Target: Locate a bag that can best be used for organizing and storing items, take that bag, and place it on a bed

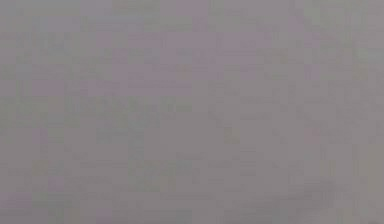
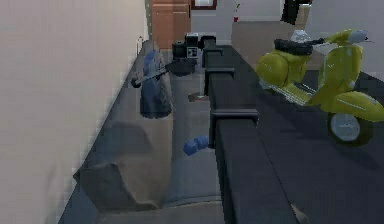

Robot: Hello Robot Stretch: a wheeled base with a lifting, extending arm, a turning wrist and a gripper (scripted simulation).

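In the arm side view the dark arm rises from the bottom edge, and my gripper reaches left from its far end, toward the cream wall. A blue-grey upright thing, shaped somewhat like a soft bag, stands at or behind the fingers on a grey-blue surface. I cannot tell whether the gripper holds anything. A larger grey crumpled shape lies lower down by the wall. A small blue object rests beside the arm.
A plain grey wall is close ahead in the forward view. In the arm side view a cream wall runs down the left. A yellow-green scooter stands at the right, with a wooden door at the top.
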